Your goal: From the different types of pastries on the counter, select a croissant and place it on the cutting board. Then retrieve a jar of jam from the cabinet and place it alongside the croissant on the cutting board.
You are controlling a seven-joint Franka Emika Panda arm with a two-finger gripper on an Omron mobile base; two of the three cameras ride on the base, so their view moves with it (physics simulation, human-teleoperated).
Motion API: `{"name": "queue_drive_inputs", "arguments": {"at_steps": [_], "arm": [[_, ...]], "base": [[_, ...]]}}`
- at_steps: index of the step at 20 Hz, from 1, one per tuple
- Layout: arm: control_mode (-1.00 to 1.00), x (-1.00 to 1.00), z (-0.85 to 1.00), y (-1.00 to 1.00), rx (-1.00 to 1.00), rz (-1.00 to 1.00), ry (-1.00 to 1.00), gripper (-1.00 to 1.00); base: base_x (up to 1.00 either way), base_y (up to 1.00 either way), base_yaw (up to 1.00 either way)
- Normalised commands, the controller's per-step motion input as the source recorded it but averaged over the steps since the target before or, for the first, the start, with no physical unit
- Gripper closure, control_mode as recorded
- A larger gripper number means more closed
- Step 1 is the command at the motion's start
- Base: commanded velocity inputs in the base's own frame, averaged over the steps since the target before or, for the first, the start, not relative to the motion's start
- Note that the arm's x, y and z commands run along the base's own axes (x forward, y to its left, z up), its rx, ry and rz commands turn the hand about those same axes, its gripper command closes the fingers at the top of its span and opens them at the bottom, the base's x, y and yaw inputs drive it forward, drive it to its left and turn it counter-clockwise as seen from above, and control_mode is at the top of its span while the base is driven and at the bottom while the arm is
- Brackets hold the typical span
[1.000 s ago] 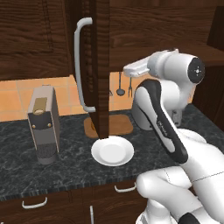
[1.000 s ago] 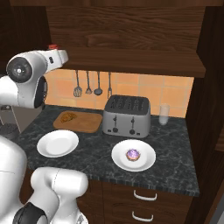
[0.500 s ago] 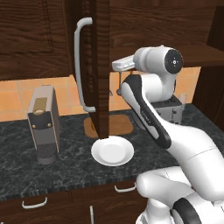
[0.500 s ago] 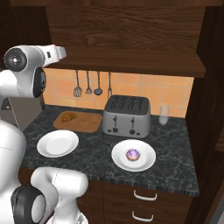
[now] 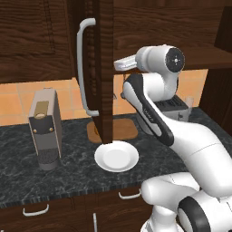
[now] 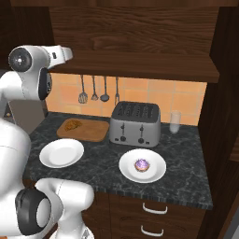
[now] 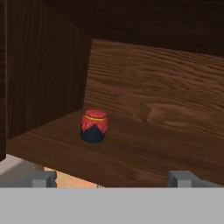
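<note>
The jar of jam (image 7: 94,126), red-lidded with a dark body, stands upright on the wooden shelf inside the cabinet (image 7: 144,109). My gripper (image 7: 113,179) is open and empty, its fingertips (image 7: 43,178) well short of the jar. My hand (image 5: 120,64) is raised at shelf height, just right of the open cabinet door (image 5: 104,68). On the cutting board (image 6: 86,130), at the back of the counter (image 6: 186,158), the golden croissant (image 6: 72,124) lies at the left end. A cupcake (image 6: 142,165) with purple frosting sits on a white plate (image 6: 156,172).
The open cabinet door, with its curved grey handle (image 5: 83,68), hangs edge-on over the board. An empty white plate (image 5: 116,158) lies in front of the board. A toaster (image 6: 135,123) and a glass (image 6: 175,122) stand right of the board. A coffee machine (image 5: 45,129) stands at left.
My arm's upper joints have swung left and my hand has moved slightly left toward the cabinet opening. The gripper has stayed open. The croissant, plates and cupcake have not moved.
</note>
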Motion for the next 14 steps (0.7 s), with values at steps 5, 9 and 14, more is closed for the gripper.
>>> {"name": "queue_drive_inputs", "arguments": {"at_steps": [5, 9, 14], "arm": [[-1.0, 0.28, 0.0, 0.08, 0.0, 0.0, 0.0, -1.0], [-1.0, 0.27, 0.0, 0.23, 0.0, 0.0, 0.0, -1.0], [-1.0, 0.34, 0.0, 0.13, 0.0, 0.0, 0.0, -1.0]], "base": [[0.0, 0.0, 0.0], [0.0, 0.0, 0.0], [0.0, 0.0, 0.0]]}}
